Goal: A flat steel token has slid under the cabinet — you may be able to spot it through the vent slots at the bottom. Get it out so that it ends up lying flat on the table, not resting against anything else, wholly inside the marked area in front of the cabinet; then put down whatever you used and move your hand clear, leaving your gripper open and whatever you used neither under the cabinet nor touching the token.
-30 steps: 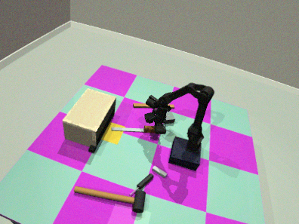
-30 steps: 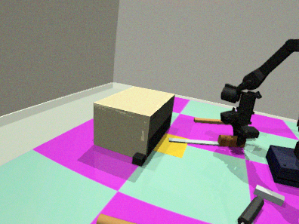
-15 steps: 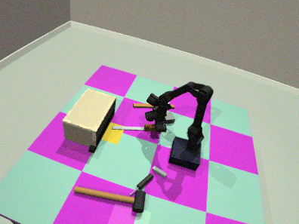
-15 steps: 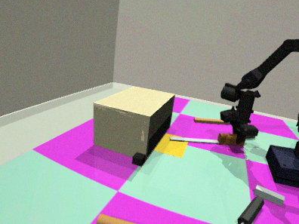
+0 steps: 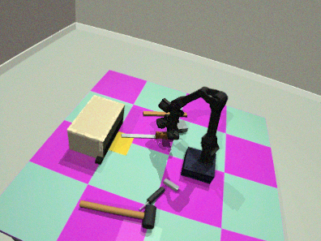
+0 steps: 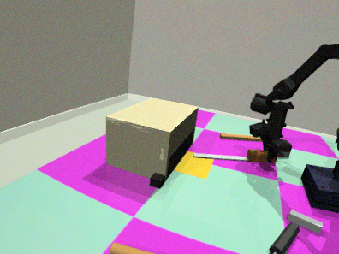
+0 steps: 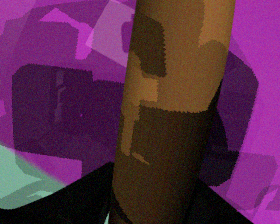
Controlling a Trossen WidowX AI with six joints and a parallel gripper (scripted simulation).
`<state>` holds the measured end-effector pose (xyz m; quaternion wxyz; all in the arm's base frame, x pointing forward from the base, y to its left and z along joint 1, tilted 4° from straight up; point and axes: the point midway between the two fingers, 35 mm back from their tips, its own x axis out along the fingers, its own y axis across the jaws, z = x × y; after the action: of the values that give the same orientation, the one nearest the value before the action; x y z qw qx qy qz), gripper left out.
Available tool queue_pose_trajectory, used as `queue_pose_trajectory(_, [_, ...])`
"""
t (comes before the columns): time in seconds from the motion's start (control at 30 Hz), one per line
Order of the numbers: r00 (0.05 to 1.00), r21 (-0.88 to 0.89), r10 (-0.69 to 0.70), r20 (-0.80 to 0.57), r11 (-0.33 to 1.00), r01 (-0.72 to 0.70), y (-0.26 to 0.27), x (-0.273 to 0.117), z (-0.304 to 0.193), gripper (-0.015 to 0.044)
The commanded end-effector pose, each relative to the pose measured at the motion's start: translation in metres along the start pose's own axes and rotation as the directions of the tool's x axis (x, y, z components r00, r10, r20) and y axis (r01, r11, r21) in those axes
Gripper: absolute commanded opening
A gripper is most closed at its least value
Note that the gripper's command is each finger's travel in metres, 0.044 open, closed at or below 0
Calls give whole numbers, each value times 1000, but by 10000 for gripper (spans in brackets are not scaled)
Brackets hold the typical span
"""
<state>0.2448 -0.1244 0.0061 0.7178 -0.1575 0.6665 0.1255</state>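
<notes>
The cream cabinet (image 5: 95,114) (image 6: 150,115) stands on the table with its dark slotted front facing the arm. The yellow marked area (image 5: 121,146) (image 6: 194,168) lies in front of it. The token cannot be made out in any view. My gripper (image 5: 172,135) (image 6: 272,154) (image 7: 150,177) is shut on the brown wooden handle (image 5: 161,135) (image 6: 256,156) (image 7: 175,60) of a tool with a long thin steel blade (image 5: 139,136) (image 6: 224,156). The blade points at the cabinet, its tip over the back part of the marked area. Whether the blade touches the table cannot be told.
A wooden stick (image 5: 151,114) (image 6: 233,136) lies behind the held tool. A mallet (image 5: 113,210) lies at the front, near a dark-handled tool (image 5: 156,195) (image 6: 286,238) and a grey bar (image 5: 171,184) (image 6: 306,221). A small black block (image 5: 99,160) (image 6: 157,180) is at the cabinet's near front corner.
</notes>
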Motion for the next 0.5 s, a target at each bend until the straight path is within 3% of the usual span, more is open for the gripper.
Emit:
queue_pose_trajectory(0.0, [1000, 3, -9, 2, 1000, 9, -8, -2, -1, 0])
queue_pose_trajectory(0.47, [1000, 2, -10, 2, 1000, 10, -19, -2, -4, 0])
